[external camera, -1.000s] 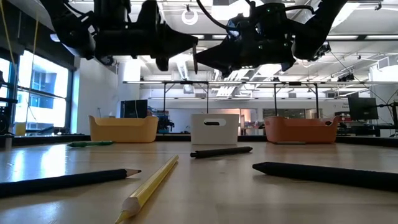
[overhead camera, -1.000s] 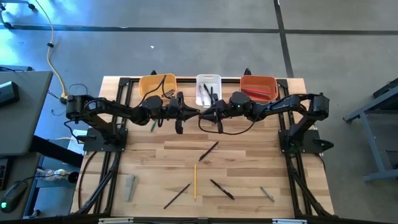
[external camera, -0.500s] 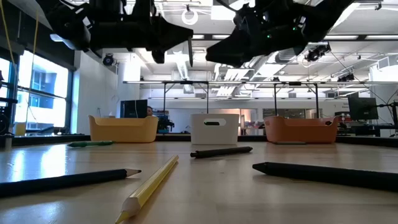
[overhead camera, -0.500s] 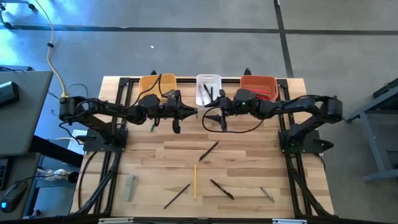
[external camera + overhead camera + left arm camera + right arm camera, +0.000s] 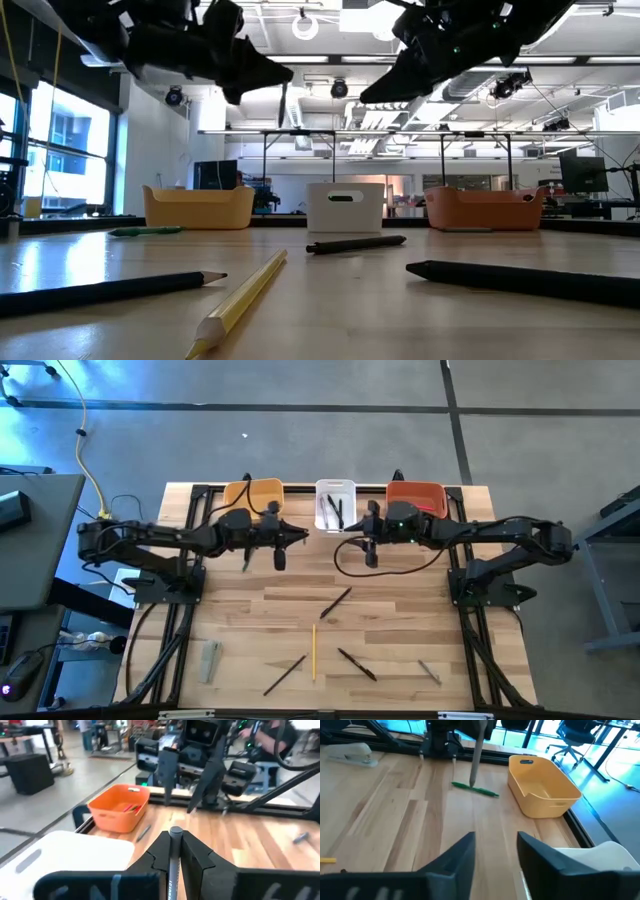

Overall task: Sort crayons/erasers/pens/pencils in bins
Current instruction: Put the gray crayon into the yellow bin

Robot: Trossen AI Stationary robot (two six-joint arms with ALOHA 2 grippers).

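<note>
My left gripper [image 5: 292,537] is clenched on a grey pencil-like stick, which stands between the two fingers with its end poking up past the tips. Seen from the other arm, its long axis runs close to upright, the lower part hanging toward the table. So the stick is in my grip, up in the air, not touching the wood. The white bin [image 5: 336,483], where black pens already lie, is just beside me. It sits a little off toward the right arm's side and a little toward the far edge of the table, with its near corner closest to my fingertips. I judge that the drop is not for this bin: I must carry the stick back until it is over the yellow one. The yellow bin [image 5: 262,487] lies behind me on the opposite side. The red-orange bin [image 5: 415,487] is well beyond the white one. My right gripper [image 5: 495,850] hangs released and empty on the far side of the white bin. A green pen [image 5: 475,790] lies flat on the table below me, and more sticks lie well apart toward the near edge.
</note>
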